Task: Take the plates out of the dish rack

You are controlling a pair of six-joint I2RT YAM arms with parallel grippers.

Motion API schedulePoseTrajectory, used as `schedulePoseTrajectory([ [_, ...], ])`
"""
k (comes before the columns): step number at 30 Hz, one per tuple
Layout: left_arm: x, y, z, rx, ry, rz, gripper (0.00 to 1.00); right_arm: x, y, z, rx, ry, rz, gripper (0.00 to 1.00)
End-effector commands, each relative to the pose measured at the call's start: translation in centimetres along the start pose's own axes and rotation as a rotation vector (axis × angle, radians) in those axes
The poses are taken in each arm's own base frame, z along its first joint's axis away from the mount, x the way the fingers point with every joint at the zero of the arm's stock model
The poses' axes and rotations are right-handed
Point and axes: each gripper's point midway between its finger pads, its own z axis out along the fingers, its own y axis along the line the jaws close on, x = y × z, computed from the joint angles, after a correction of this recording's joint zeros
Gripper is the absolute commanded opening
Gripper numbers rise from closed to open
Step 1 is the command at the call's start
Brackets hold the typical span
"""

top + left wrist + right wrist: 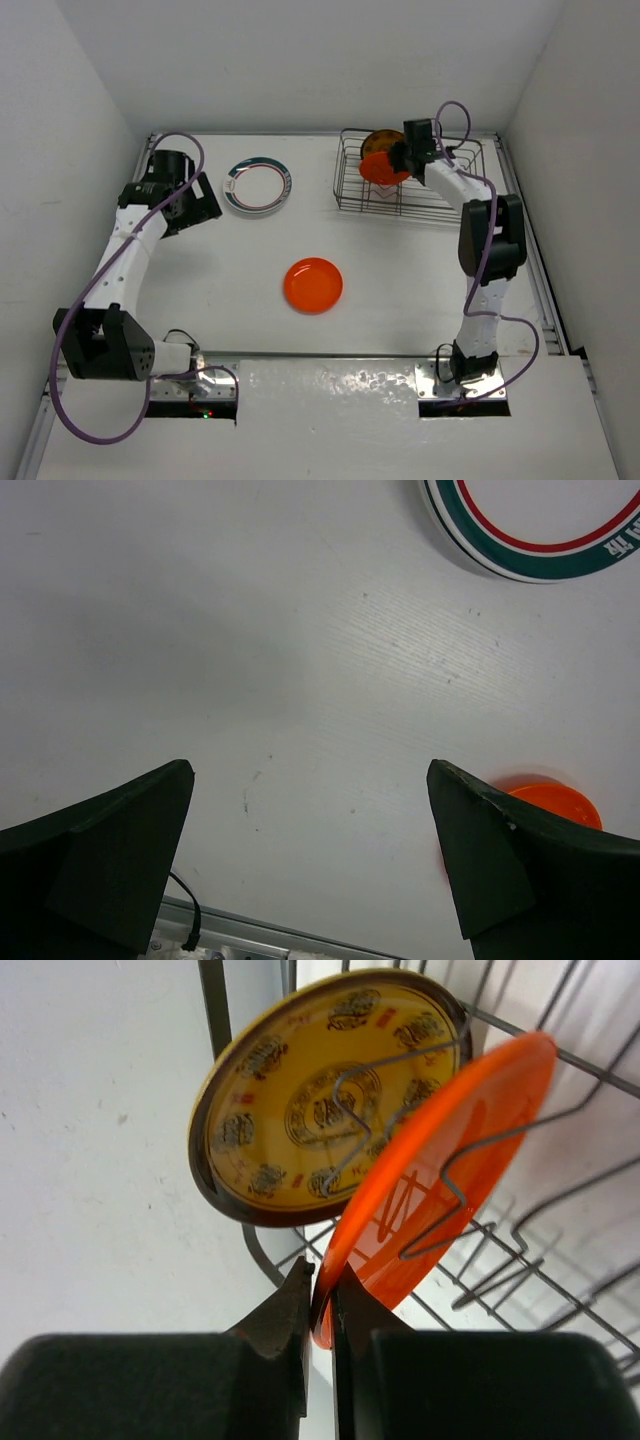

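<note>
Already out, flat on table (pixel 400 290): white plate (pixel 257 186) left of rack (pixel 410 190), orange plate (pixel 313 284) in front of rack. Left to unload, upright in rack: yellow plate (pixel 300 1110) and held plate (pixel 440 1190), rim pinched tight by right hand (pixel 325 1272). Left hand (pixel 310 860) wide open, empty, well left of rack.

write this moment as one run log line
right fingers: shut on rim of orange plate in dish rack | yellow plate: in rack | left fingers: open, empty | on table: teal-rimmed plate, second orange plate
</note>
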Motion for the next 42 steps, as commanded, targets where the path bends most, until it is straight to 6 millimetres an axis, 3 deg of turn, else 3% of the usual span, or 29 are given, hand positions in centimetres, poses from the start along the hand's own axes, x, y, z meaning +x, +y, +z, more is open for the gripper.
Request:
schedulePoseTrajectory([
  [1,-1.8,-0.8,-0.9,0.024,-0.055,0.006,1.0,-0.9,4.3,-2.9,-0.127,-0.02,0.084,0.06],
  [7,-2.0,-0.7,-1.1,0.018,-0.061,0.005,1.0,0.4,10.1,-7.3,-0.292,0.095,0.147,0.01],
  [9,-2.1,-0.4,-1.3,0.005,-0.07,0.004,1.0,1.0,13.1,-10.0,-0.379,0.146,0.129,0.0],
  [11,-2.4,-0.1,-1.5,-0.012,-0.084,-0.001,1.0,2.3,14.5,-12.0,-0.425,0.203,0.055,0.0],
  [12,-2.5,0.1,-1.6,-0.021,-0.089,-0.006,1.0,2.8,15.9,-14.0,-0.472,0.217,-0.006,0.0],
  [16,-3.5,1.1,-2.2,-0.08,-0.133,-0.031,1.0,7.0,14.9,-18.4,-0.477,0.307,-0.241,0.0],
  [18,-4.0,1.2,-2.6,-0.09,-0.151,-0.048,1.0,9.0,12.1,-19.7,-0.448,0.355,-0.392,0.0],
  [19,-4.2,1.3,-2.7,-0.095,-0.158,-0.054,1.0,10.8,11.4,-22.0,-0.47,0.393,-0.46,0.0],
  [20,-4.6,1.5,-2.9,-0.111,-0.175,-0.068,1.0,11.5,9.4,-22.6,-0.433,0.409,-0.583,0.0],
  [21,-4.8,1.7,-3.1,-0.121,-0.185,-0.077,1.0,13.6,7.8,-24.5,-0.43,0.461,-0.674,0.0],
  [22,-5.1,2.2,-3.2,-0.147,-0.203,-0.086,1.0,14.2,5.1,-25.0,-0.354,0.49,-0.762,0.0],
  [24,-5.4,2.8,-3.5,-0.179,-0.228,-0.105,1.0,16.0,1.8,-27.5,-0.339,0.514,-0.982,0.0],
  [26,-5.5,3.2,-3.7,-0.197,-0.241,-0.12,1.0,16.1,-2.2,-28.9,-0.251,0.531,-1.143,0.0],
  [27,-5.5,3.3,-3.6,-0.203,-0.243,-0.125,1.0,17.3,-4.2,-30.5,-0.264,0.556,-1.274,0.0],
  [29,-5.4,3.4,-3.5,-0.21,-0.245,-0.126,1.0,16.9,-7.7,-31.3,-0.189,0.567,-1.442,0.0],
  [30,-5.4,3.5,-3.4,-0.215,-0.244,-0.127,1.0,18.1,-9.6,-32.6,-0.189,0.607,-1.523,0.0],
  [31,-5.1,3.6,-3.2,-0.221,-0.237,-0.123,1.0,17.9,-11.8,-32.5,-0.126,0.633,-1.592,0.0],
  [35,-4.5,3.7,-2.5,-0.223,-0.224,-0.123,1.0,19.8,-17.5,-33.4,-0.088,0.763,-1.762,0.0],
  [37,-4.4,3.6,-2.4,-0.219,-0.22,-0.125,1.0,20.8,-19.0,-33.6,-0.089,0.782,-1.795,0.0],
  [42,-4.1,3.7,-2.4,-0.218,-0.217,-0.129,1.0,21.1,-22.3,-31.1,0.02,0.781,-1.882,0.0],
])
